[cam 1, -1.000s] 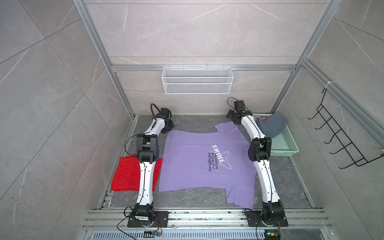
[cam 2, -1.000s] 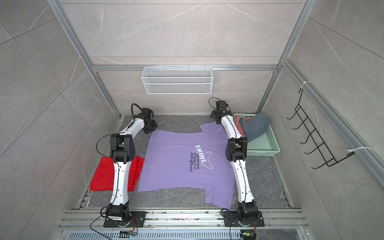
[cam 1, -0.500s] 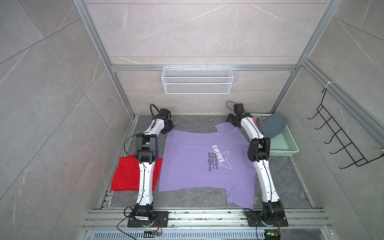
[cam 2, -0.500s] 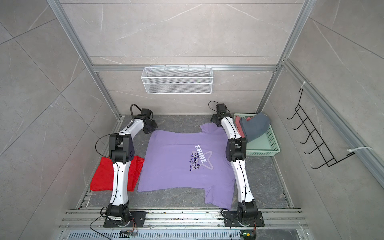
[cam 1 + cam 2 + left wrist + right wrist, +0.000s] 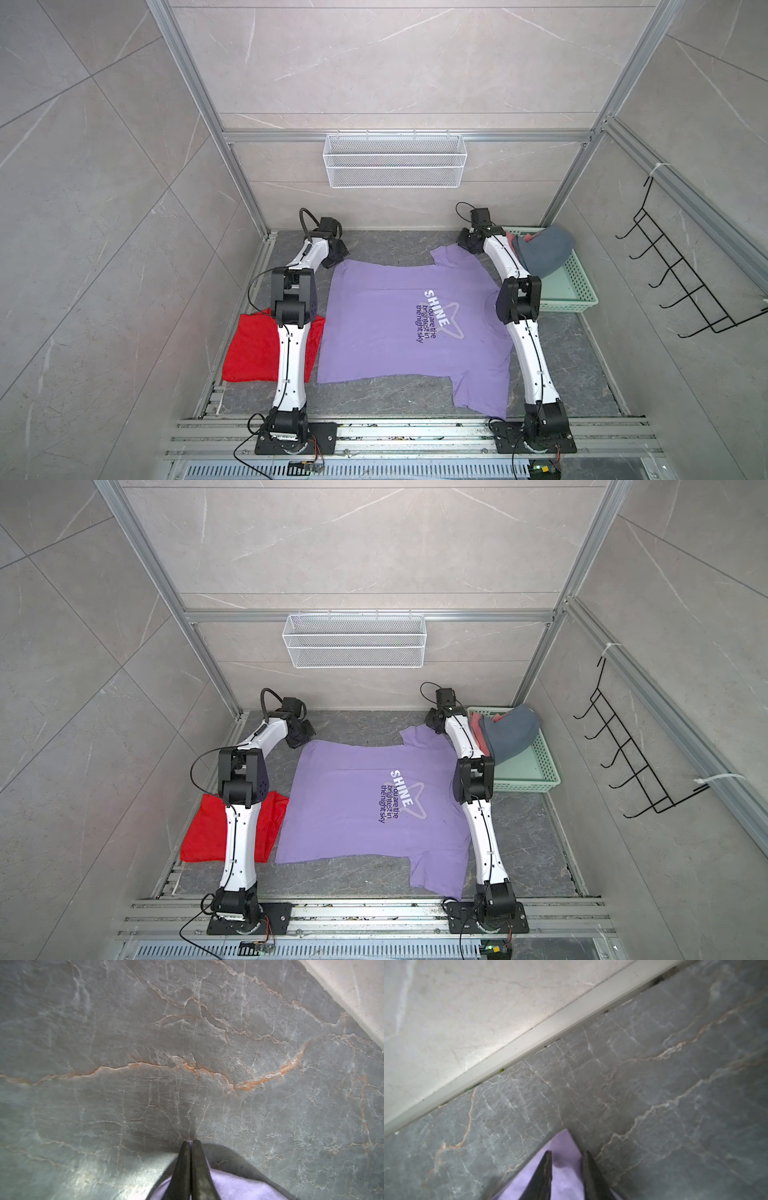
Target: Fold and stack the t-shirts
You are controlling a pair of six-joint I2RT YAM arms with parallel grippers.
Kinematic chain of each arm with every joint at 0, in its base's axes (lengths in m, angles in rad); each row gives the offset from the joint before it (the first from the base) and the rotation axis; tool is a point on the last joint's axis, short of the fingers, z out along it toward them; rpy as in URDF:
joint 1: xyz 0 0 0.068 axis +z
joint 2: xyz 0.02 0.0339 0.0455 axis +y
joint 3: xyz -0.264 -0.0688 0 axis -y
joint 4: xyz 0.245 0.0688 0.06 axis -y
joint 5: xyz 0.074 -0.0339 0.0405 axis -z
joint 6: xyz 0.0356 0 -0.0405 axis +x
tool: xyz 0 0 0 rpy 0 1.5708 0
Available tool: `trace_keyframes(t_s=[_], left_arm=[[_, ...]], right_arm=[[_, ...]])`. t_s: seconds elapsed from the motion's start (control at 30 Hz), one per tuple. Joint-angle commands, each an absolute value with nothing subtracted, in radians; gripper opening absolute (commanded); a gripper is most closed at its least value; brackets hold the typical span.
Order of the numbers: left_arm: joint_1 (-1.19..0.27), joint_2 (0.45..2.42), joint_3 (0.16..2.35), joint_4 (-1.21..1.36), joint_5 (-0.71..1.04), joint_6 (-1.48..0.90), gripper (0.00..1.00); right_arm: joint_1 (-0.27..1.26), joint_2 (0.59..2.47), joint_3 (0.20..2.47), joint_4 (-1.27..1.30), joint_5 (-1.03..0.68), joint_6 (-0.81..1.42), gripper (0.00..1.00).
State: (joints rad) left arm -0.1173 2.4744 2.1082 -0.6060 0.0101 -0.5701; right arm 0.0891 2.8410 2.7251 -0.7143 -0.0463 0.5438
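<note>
Right now the lilac t-shirt is lying spread flat, print up, across the middle of the grey marble table, with one sleeve pointing toward the arm bases and the other toward the back wall. Your left gripper is pinching the shirt's far left corner, its fingers pressing together on a sliver of lilac cloth. Your right gripper is sitting over the tip of the far sleeve, its jaws standing narrowly apart with the cloth showing between them; I cannot tell whether it is actually gripping. The red t-shirt is lying just beside the lilac one, partly under your left arm. The slate-blue t-shirt is spilling over the salmon-pink one in the mint-green basket beyond your right arm.
</note>
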Motion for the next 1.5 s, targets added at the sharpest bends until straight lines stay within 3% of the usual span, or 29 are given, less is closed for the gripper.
trace_keyframes(t_s=[0.0, 0.13, 0.53, 1.13, 1.47], left_arm=[[-0.115, 2.421, 2.082, -0.637, 0.025, -0.587, 0.0], [-0.115, 2.414, 2.07, -0.623, 0.027, -0.594, 0.0], [-0.113, 2.34, 2.053, -0.509, 0.049, -0.617, 0.0], [-0.113, 2.035, 1.707, -0.4, -0.034, -0.571, 0.0], [-0.112, 1.927, 1.545, -0.406, -0.056, -0.56, 0.0]], right_arm=[[0.084, 2.885, 2.733, -0.772, -0.051, 0.568, 0.12], [0.084, 2.861, 2.721, -0.766, -0.043, 0.548, 0.01], [0.086, 2.612, 2.611, -0.659, -0.046, 0.421, 0.0], [0.084, 1.994, 1.708, -0.361, -0.044, 0.373, 0.0], [0.086, 1.663, 1.329, -0.334, -0.071, 0.433, 0.0]])
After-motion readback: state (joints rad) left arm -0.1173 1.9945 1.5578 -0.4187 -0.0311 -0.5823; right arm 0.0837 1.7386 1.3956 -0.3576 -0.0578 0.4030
